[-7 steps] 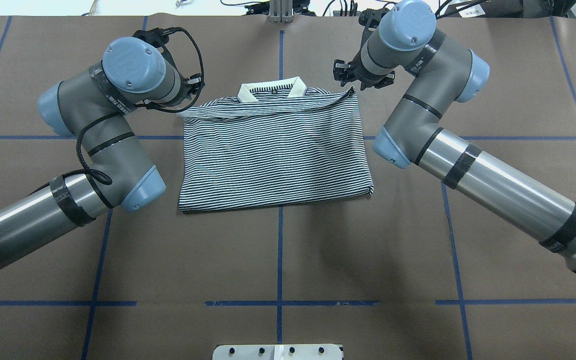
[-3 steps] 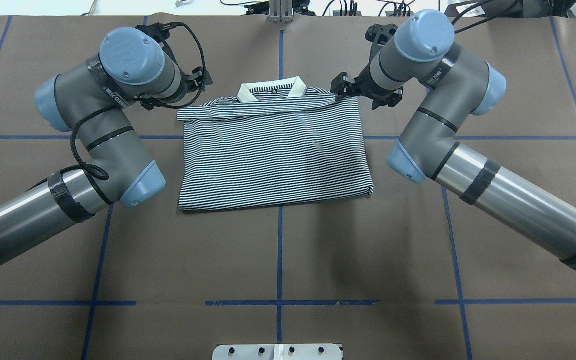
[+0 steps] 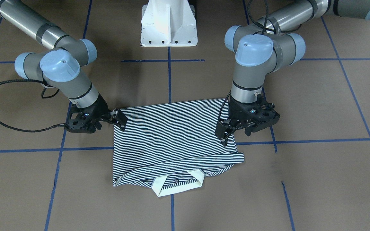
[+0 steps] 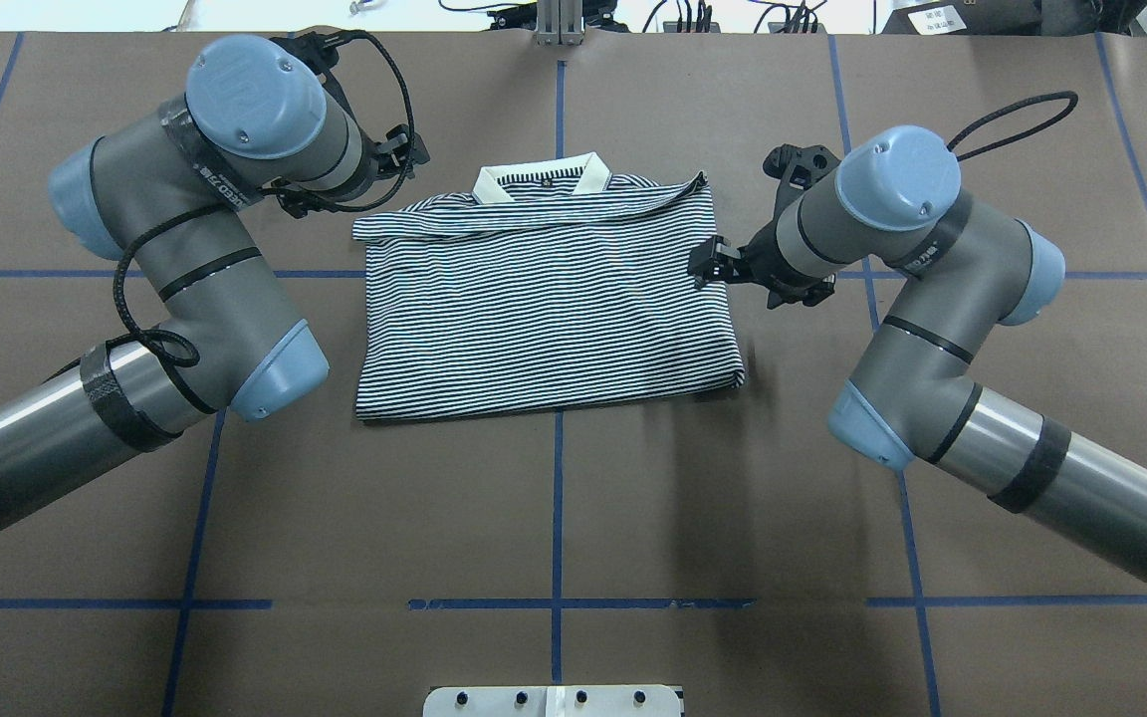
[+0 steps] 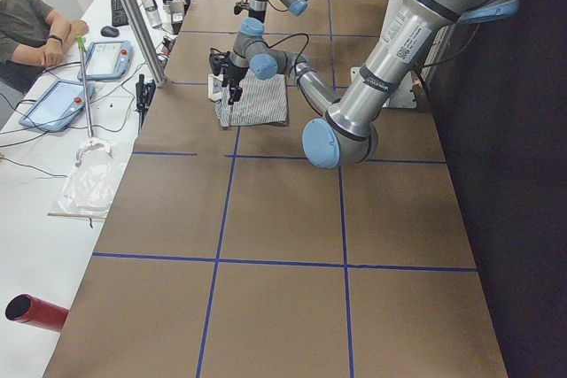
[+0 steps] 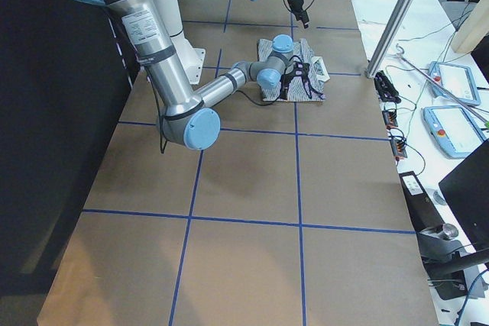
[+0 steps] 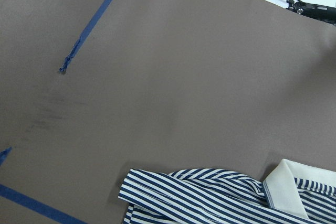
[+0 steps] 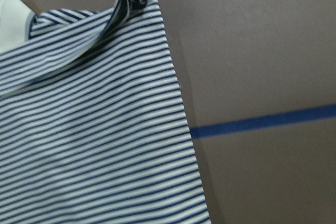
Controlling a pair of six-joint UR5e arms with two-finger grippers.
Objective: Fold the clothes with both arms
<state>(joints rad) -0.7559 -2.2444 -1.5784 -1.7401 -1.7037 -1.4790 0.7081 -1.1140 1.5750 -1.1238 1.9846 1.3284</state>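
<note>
I'm seeing the polo shirt [image 4: 549, 319] lying as soft, matt striped cloth, its collar [image 4: 492, 185] showing as plain cream fabric. The counter [image 4: 733, 518] is showing dull brown paper, crossed by slightly shiny blue tape [image 4: 556, 498]. The left arm [image 4: 6, 443] and right arm [image 4: 1111, 498] are gleaming like brushed metal, and their joint caps [image 4: 255, 85] are looking like smooth plastic.

The polo shirt [image 4: 549, 309], in thin navy-and-white stripes, lies folded into a flat near-rectangle on the worktop [image 4: 554, 498]. Its cream collar [image 4: 539, 181] peeks out at the 12 o'clock edge. The left arm [image 4: 205, 259], grey with light blue caps, bends in from 8 o'clock. Its black left tool [image 4: 402, 157] hangs just off the shirt's 11 o'clock corner, and its jaws are wide open. The right arm [image 4: 932, 299] reaches in from 4 o'clock. The right tool [image 4: 715, 264] sits just beside the shirt's 3 o'clock edge, jaws apart and holding nothing.
</note>
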